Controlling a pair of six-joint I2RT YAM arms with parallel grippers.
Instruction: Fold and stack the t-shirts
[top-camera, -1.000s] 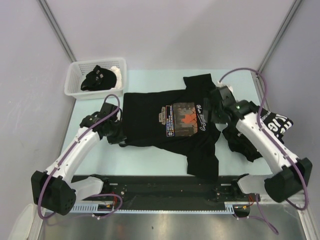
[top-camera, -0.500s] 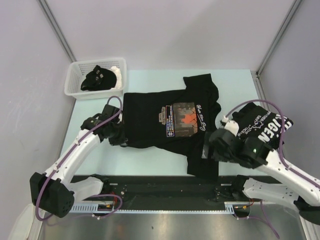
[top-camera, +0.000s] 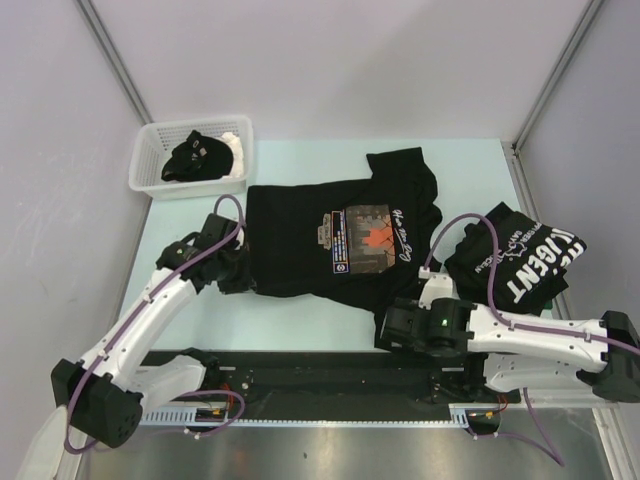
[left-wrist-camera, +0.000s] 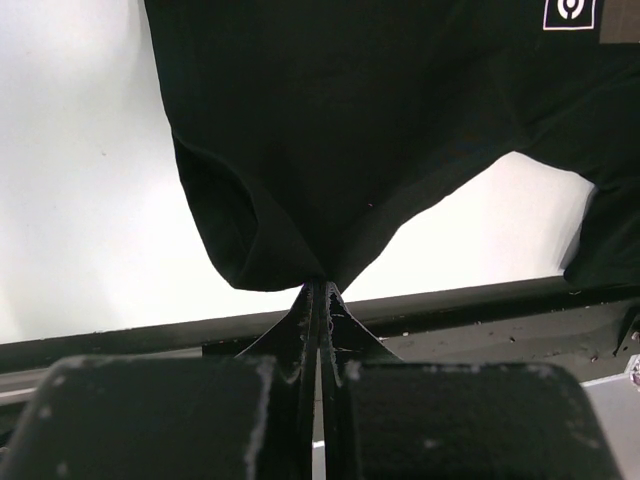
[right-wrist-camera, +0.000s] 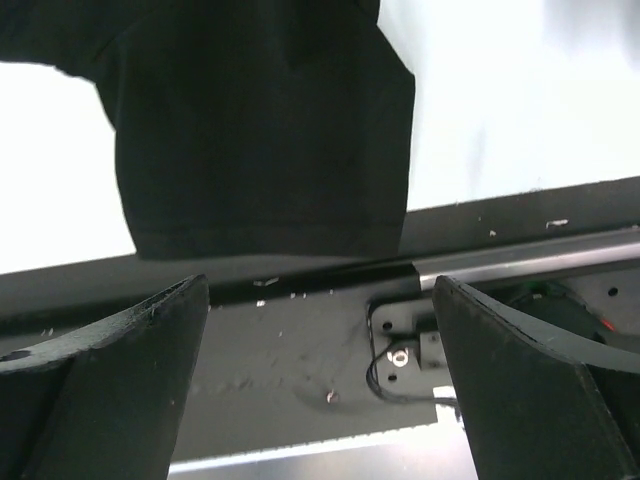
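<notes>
A black t-shirt with a reddish-brown chest print (top-camera: 365, 235) lies spread flat in the middle of the table. My left gripper (top-camera: 240, 280) is shut on its near-left hem corner; in the left wrist view the fingertips (left-wrist-camera: 320, 290) pinch a bunched fold of the black cloth (left-wrist-camera: 330, 130). My right gripper (top-camera: 386, 334) is open and empty at the table's near edge, beside the shirt's near sleeve (right-wrist-camera: 265, 130), with its fingers (right-wrist-camera: 110, 350) wide apart over the black rail. A second black t-shirt with big white lettering (top-camera: 520, 258) lies folded at the right.
A white slotted basket (top-camera: 150, 180) at the back left holds a black garment (top-camera: 198, 156). A black rail (top-camera: 300, 375) runs along the near edge. Grey walls and slanted frame posts close in both sides.
My right arm has swung from the shirt's collar end down to the near edge by the near sleeve, uncovering the lettered shirt. My left gripper keeps hold of the hem corner.
</notes>
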